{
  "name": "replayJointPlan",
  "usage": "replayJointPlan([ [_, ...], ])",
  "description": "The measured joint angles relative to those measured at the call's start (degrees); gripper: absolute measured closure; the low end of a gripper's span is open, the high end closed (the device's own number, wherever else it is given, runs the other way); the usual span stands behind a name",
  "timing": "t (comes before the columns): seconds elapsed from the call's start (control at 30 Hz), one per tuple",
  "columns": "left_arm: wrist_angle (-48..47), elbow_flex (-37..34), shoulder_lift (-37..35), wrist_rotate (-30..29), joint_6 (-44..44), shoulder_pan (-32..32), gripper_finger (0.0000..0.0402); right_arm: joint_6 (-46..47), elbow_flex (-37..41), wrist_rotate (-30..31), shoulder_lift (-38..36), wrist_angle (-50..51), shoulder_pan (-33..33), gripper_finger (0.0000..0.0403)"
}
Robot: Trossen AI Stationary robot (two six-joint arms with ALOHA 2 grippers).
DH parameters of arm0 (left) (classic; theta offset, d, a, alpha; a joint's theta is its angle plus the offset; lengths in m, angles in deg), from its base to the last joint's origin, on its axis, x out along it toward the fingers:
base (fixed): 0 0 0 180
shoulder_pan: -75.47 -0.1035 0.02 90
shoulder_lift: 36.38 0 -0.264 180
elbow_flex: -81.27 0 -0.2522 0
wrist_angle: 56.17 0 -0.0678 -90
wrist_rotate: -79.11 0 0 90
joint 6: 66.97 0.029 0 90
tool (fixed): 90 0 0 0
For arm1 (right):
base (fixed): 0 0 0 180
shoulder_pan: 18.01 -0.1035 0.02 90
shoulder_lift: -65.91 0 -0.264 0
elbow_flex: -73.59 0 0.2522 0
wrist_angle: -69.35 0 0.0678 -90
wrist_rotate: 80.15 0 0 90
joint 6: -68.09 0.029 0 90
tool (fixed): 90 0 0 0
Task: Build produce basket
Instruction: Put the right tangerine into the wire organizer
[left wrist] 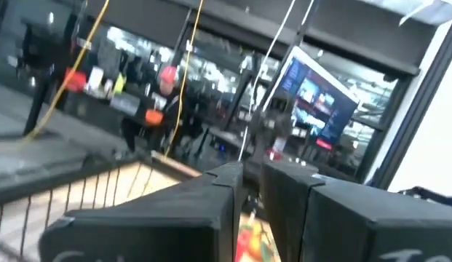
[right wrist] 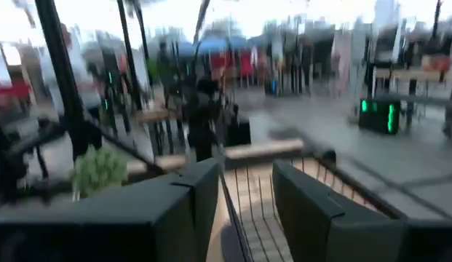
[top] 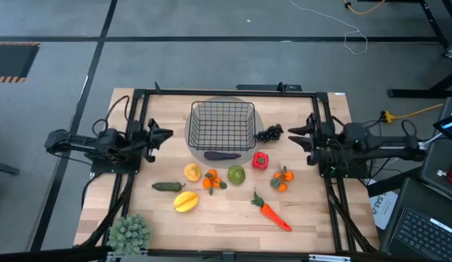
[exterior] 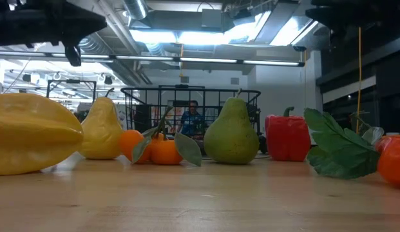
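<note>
I am holding my left gripper (top: pixel 167 135) at the left edge of the table (top: pixel 313 211), its fingers parted only by a narrow slit and gripping nothing. I am keeping my right gripper (top: pixel 292 133) at the right edge, its fingers standing apart with a clear gap and likewise empty. The basket (top: pixel 223 125) is sitting between my two grippers, toward the far side of the table, well apart from each. Nothing is lying inside it that I can see; the purple eggplant (top: pixel 222 155) is lying just outside its near wall, and the dark grapes (top: pixel 269 133) are resting beside its right wall, near my right gripper. The rest of the produce is lying nearer than the basket: the red pepper (top: pixel 260 161), green pear (top: pixel 236 175), tangerines (top: pixel 212 180), yellow pear (top: pixel 192 172), a second tangerine cluster (top: pixel 282 179), cucumber (top: pixel 168 186), yellow star fruit (top: pixel 185 201) and carrot (top: pixel 272 214). A spiky potted plant (top: pixel 129 232) is standing at the near left corner
</note>
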Motion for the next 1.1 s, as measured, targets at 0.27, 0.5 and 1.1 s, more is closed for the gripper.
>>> replayJointPlan([
  [0.27,-0.66,-0.02,5.72,3.01,-4.05,0.02,0.0360,18.96,-20.46,1.44,17.95,36.06,-0.02,0.0272],
  [0.5,-0.64,-0.02,7.03,3.02,-4.27,0.02,0.0360,32.05,-23.49,-0.53,31.69,47.93,-0.23,0.0272],
  [1.1,-0.73,-0.02,7.02,3.02,-4.37,0.02,0.0360,44.34,-22.60,-0.20,53.00,48.61,-8.59,0.0272],
])
